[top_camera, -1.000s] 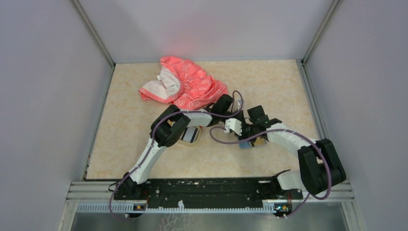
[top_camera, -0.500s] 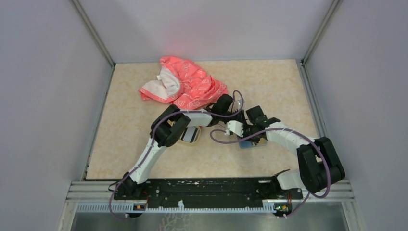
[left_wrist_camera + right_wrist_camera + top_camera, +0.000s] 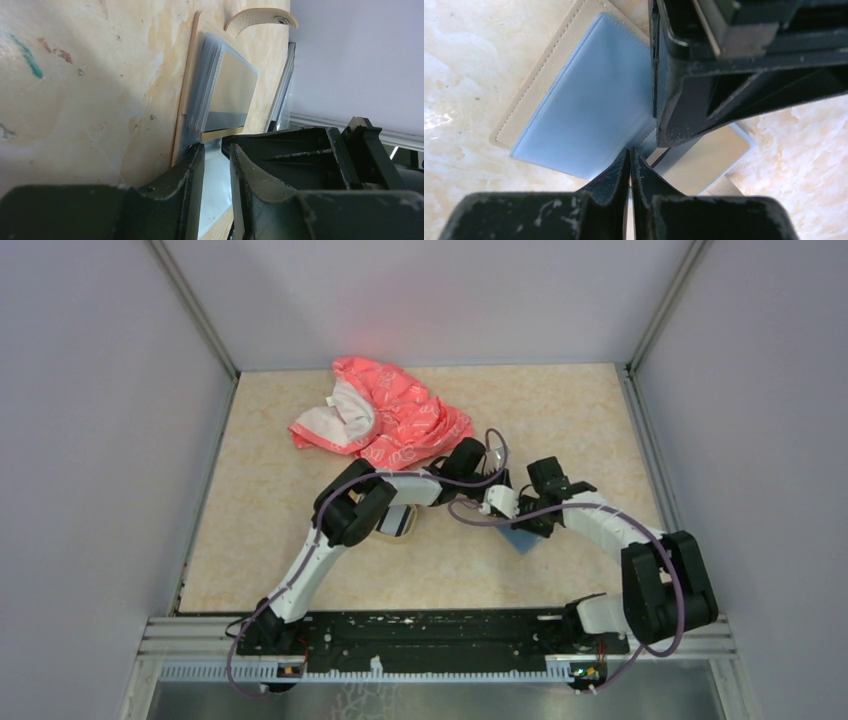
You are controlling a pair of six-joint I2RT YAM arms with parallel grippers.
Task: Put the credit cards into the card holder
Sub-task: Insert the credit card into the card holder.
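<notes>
Holder (image 3: pixel 518 537) is laid open on the table (image 3: pixel 560 420), right of centre, just beside both wrists, with its tan cover down and its blue-grey sleeves up. A golden-tan card (image 3: pixel 232 85) with a dark stripe is seen among the sleeves. The left gripper (image 3: pixel 216 147) is almost closed, with a pale sleeve seen through the gap between its fingers. The right gripper (image 3: pixel 630 152) is pressed together at the top sleeve's edge; whether anything thin is held cannot be told. A dish (image 3: pixel 400 523) is partly hidden under the left arm, and a pink cloth (image 3: pixel 385 420) is heaped at the back.
</notes>
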